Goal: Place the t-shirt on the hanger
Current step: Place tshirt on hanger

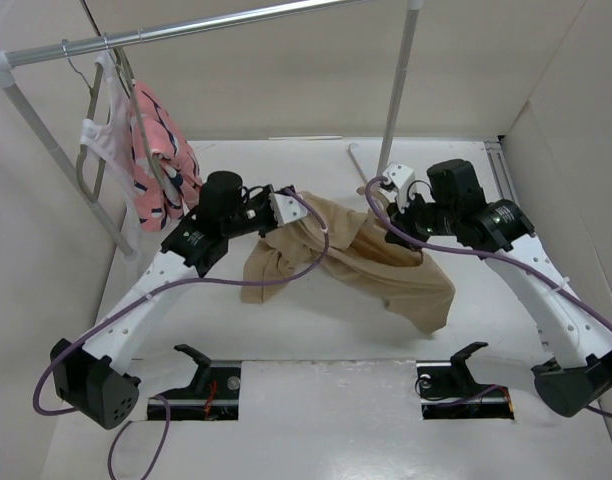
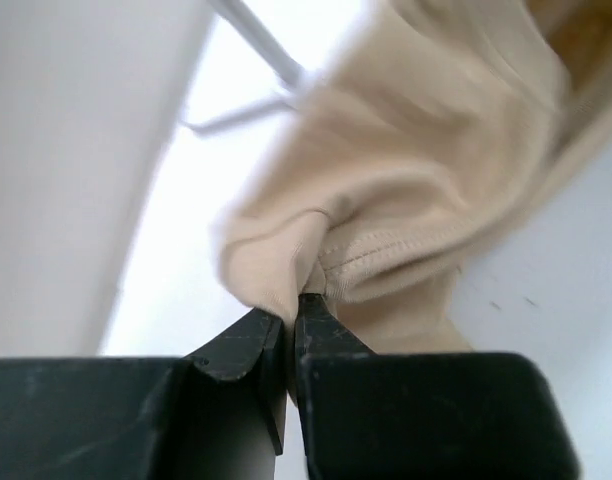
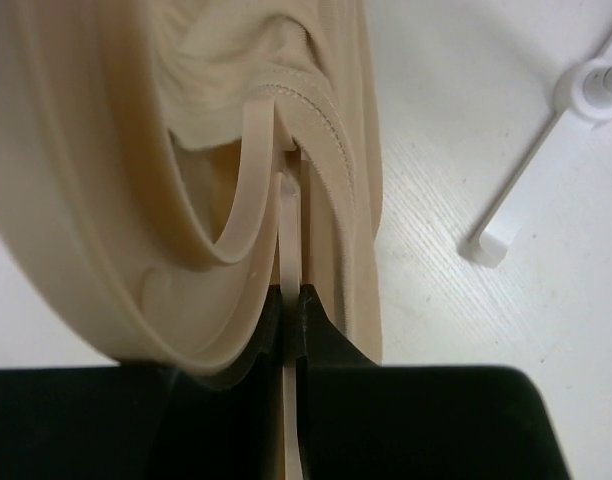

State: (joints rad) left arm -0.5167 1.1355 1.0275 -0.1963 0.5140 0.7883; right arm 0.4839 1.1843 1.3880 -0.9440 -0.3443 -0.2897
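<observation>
White worktop (image 1: 316, 420) lies under a rail (image 1: 236, 22) hung with a pink garment (image 1: 161, 165). Between the arms the t-shirt (image 1: 386, 275) sags, lifted partly off the worktop. The left fingers (image 2: 251, 345) are clamped on a stitched edge of it. The right fingers (image 3: 321, 330) pinch the hanger (image 3: 248, 190), which sits partly inside the shirt at a seamed opening. Threading looks underway; next, the left arm likely must draw cloth over the hanger's free shoulder while the right holds steady.

1. The t-shirt (image 1: 406, 285) is showing plain tan.
2. The hanger (image 3: 244, 190) is showing pale peach.
3. The garment (image 1: 164, 165) at 10 o'clock is showing pink with dark and white marks.
</observation>
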